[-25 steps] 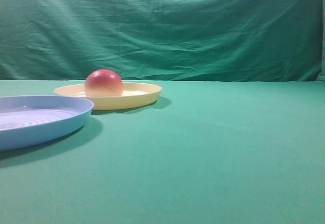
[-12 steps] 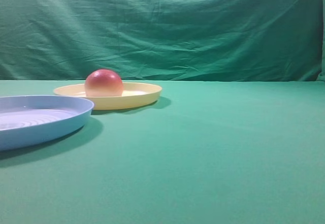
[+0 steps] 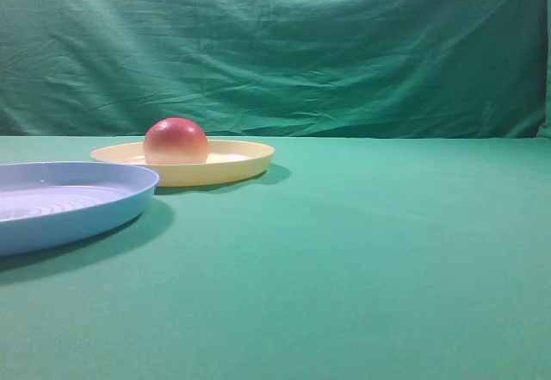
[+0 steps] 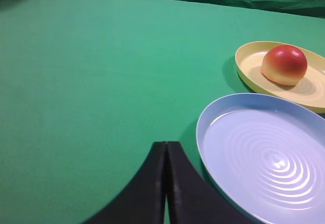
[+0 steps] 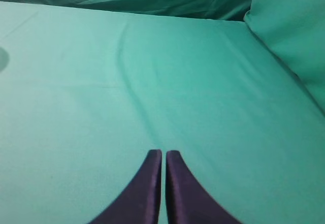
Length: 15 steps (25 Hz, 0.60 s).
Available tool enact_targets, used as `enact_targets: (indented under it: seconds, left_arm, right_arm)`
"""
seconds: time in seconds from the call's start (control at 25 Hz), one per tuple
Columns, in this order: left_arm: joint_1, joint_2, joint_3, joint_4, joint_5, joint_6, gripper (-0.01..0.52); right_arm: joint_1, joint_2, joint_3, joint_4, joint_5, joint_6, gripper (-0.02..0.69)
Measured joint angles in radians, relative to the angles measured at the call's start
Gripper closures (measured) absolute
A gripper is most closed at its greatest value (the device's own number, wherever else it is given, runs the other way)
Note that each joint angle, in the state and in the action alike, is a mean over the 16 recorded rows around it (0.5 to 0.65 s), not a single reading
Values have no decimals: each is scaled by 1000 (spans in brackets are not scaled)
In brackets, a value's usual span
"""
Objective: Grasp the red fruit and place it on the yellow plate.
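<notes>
The red fruit (image 3: pixel 176 140) rests on the yellow plate (image 3: pixel 237 163), toward its left side; the left wrist view shows the same fruit (image 4: pixel 284 65) sitting in that plate (image 4: pixel 249 67) at the upper right. My left gripper (image 4: pixel 166 144) is shut with nothing in it, low over the green cloth beside the blue plate and well short of the fruit. My right gripper (image 5: pixel 163 153) is shut and empty above bare cloth. Neither gripper appears in the exterior high view.
A light-blue ridged plate (image 3: pixel 129 201) lies in front of and left of the yellow one, its rim (image 4: pixel 203 132) close to my left fingers. Green cloth (image 3: pixel 370 259) covers the table, with a green backdrop (image 3: pixel 344 44) behind and a raised fold (image 5: pixel 289 36) at far right.
</notes>
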Motion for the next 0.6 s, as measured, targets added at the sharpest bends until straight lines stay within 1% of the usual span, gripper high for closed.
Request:
enact_targets:
  seconds: [0.6]
  left_arm:
    - [0,0,0,0,0,0,514]
  right_arm:
    - [0,0,0,0,0,0,665]
